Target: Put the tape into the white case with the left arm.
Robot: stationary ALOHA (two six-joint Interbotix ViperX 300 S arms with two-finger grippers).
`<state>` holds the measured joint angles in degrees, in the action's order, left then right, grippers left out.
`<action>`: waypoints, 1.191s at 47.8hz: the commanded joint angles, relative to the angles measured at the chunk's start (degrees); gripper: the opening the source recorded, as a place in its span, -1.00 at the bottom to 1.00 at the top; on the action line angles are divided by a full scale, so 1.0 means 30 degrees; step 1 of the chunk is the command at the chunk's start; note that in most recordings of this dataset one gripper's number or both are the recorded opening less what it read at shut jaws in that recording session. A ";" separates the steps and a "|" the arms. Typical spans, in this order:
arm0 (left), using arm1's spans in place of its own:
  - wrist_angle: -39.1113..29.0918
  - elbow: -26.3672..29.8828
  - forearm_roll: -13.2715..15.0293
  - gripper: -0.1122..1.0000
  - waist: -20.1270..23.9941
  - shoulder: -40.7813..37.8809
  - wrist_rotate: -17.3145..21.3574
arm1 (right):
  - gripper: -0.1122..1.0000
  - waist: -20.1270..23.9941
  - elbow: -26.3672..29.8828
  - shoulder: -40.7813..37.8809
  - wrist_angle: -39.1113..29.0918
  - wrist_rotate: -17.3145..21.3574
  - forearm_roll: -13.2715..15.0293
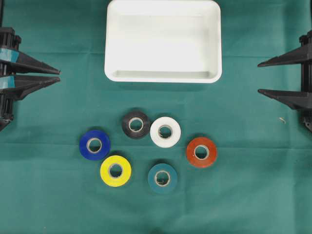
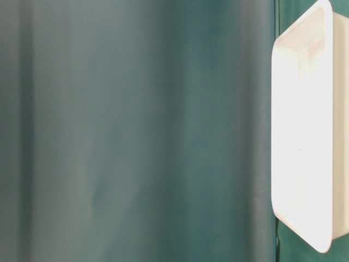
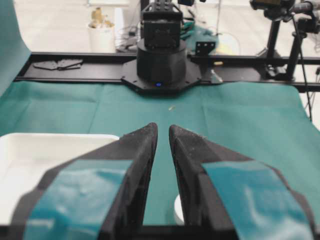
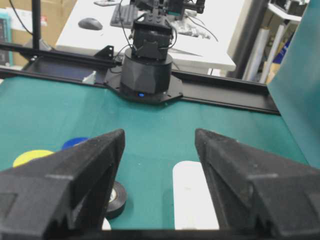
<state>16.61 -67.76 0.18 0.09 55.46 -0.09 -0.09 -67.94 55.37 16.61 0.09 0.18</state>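
Six tape rolls (image 1: 141, 149) are laid on the green bench (image 1: 253, 195), well clear of both grippers. The left gripper (image 1: 58, 74) is held with fingers nearly together, apparently empty; the right gripper (image 1: 259, 77) is spread apart. The white case (image 1: 163, 41) is set beyond, between them.

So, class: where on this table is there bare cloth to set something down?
Bare cloth lies between the white case and the left tool, and below the yellow roll. It is crowded around the black roll and white roll.

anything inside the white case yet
Nothing: the white case shows only its bare white floor from overhead. All six tape rolls lie outside it on the green cloth. No part of its inside is covered.
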 commanded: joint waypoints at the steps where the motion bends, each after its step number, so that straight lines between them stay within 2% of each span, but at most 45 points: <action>1: 0.0293 0.0557 0.0322 -0.36 -0.0234 -0.0117 0.0176 | -0.36 -0.0088 0.0176 -0.0088 0.0234 -0.0029 0.0029; 3: 0.0293 0.0615 0.0322 -0.42 -0.0234 -0.0146 0.0176 | -0.40 -0.0117 -0.0059 0.0000 0.0264 -0.0059 0.0059; 8: 0.0322 0.0615 0.0352 -0.74 -0.0293 -0.0264 0.0117 | -0.76 -0.0234 -0.0674 0.0176 0.0176 -0.0059 0.0059; 13: 0.0381 0.0674 0.0381 -0.77 -0.0293 -0.0439 -0.0029 | -0.94 -0.0381 -0.1230 0.0381 0.0176 -0.0059 0.0088; 35: 0.0410 0.1201 0.0381 -0.76 -0.0791 -0.1289 0.0176 | -0.97 -0.0381 -0.3809 0.2461 0.0176 0.0029 0.0088; 38: 0.0410 0.1172 0.0381 -0.61 -0.0850 -0.1377 0.0176 | -0.97 -0.0381 -0.4248 0.2900 0.0176 0.0029 0.0088; 41: 0.0439 0.1172 0.0381 -0.36 -0.0908 -0.1406 0.0176 | -0.97 -0.0381 -0.4658 0.3281 0.0176 0.0029 0.0088; 51: 0.0293 0.1172 0.0381 0.72 -0.1055 -0.1201 0.0117 | -0.97 -0.0381 -0.5596 0.3984 0.0059 0.0029 0.0410; 54: 0.0205 0.1230 0.0381 0.92 -0.1113 -0.1201 0.0117 | -0.97 -0.0381 -0.5830 0.3955 -0.0146 0.0029 0.0732; 57: 0.0059 0.1318 0.0381 1.00 -0.1201 -0.1230 0.0117 | -0.97 -0.0381 -0.6094 0.3955 -0.0527 0.0059 0.1084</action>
<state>16.96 -65.57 1.23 -2.99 52.03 0.26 -1.14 -86.22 67.59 15.73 0.09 2.37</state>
